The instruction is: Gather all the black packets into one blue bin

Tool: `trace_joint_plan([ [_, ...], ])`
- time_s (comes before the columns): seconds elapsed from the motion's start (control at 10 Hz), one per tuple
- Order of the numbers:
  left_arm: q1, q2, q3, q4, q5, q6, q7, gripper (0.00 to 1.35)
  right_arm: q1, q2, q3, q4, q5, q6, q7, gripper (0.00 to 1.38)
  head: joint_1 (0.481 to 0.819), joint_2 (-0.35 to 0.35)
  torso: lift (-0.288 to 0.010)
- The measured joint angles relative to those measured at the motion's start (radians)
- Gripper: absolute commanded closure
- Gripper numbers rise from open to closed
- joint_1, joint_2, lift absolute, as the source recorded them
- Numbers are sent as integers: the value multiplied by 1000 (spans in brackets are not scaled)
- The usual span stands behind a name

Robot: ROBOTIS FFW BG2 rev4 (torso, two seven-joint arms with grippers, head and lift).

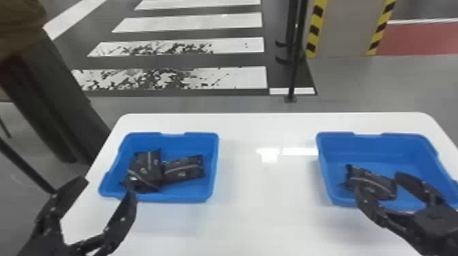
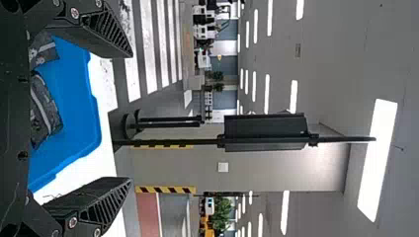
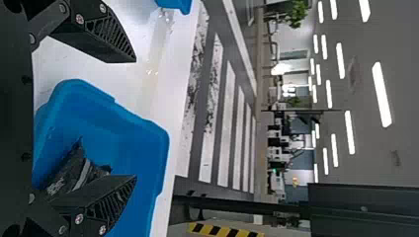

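Black packets (image 1: 146, 166) lie clustered in the left blue bin (image 1: 180, 196); a single packet (image 1: 373, 181) lies in the right blue bin (image 1: 375, 148). My right gripper (image 1: 379, 184), fingers wide apart and empty, is still well above the single packet; my left gripper (image 1: 106, 187), likewise spread and empty, is near the left bin. Both bins stand on a white table (image 1: 265, 190).

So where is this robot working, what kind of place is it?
Probably a large indoor hall or test space: crosswalk stripes painted on the floor, a column edged in yellow and black, and rows of ceiling lights.
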Motion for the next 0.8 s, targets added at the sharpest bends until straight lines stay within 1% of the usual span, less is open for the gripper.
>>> trace_joint_plan([
  [0.1,56,-12,-2,-48,27,-3,0,150,-41,-19,-5,-10,38,104,20,186,695,56,-110],
  [0.2,120,-17,-5,-106,55,-1,0,150,-87,-40,-6,-15,73,203,38,186,695,46,-110],
  [0.4,244,-17,-9,-204,102,21,-1,150,-161,-70,-2,-18,119,357,51,186,695,-12,-110],
  [0.6,275,-17,-21,-220,131,38,-3,150,-222,-101,16,20,130,490,65,183,695,-38,-110],
  [0.7,275,-17,-21,-220,132,41,-5,150,-265,-119,47,63,129,540,74,183,695,-33,-110],
  [0.8,269,-14,-21,-220,133,48,-7,150,-308,-134,76,111,127,561,77,183,695,-24,-110],
])
